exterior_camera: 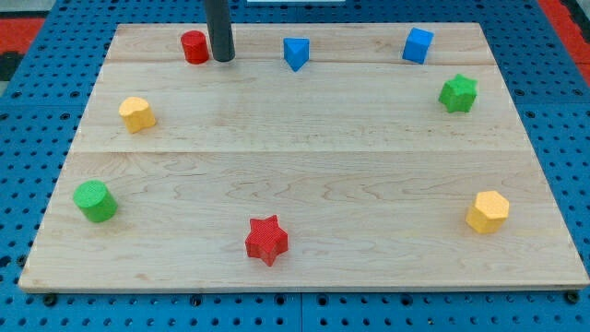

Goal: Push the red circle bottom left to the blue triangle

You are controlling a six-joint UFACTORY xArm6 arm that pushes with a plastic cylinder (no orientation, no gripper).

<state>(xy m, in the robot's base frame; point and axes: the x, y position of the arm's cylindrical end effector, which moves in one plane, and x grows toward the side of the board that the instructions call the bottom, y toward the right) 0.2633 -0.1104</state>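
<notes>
Red circle (194, 46): a short red cylinder standing upright, flat round top facing up, in the upper left of the frame, close to the board's top edge.
My tip (223, 58): the lower end of the straight dark rod, down on the board just to the right of the red circle; whether it touches the red circle I cannot tell. It is a plain rod end, holding nothing, with nothing to open or close.
Blue triangle (295, 53): upper middle of the frame, to the right of my tip and apart from it; my tip stands between the red circle and this block.
Yellow block, left (136, 113): rounded, exact shape unclear, left side of the frame, below the red circle.
Green cylinder (95, 201): lower left of the frame, near the board's left edge.
Red star (266, 240): bottom middle of the frame.
Yellow hexagon (488, 211): lower right of the frame.
Green star (458, 93): upper right, near the right edge.
Blue cube (418, 44): upper right, near the top edge, above and left of the green star.
Board (304, 166): pale wood planks carrying every block, all lying singly and well apart from each other.
Surround (28, 138): blue perforated surface around the board.
</notes>
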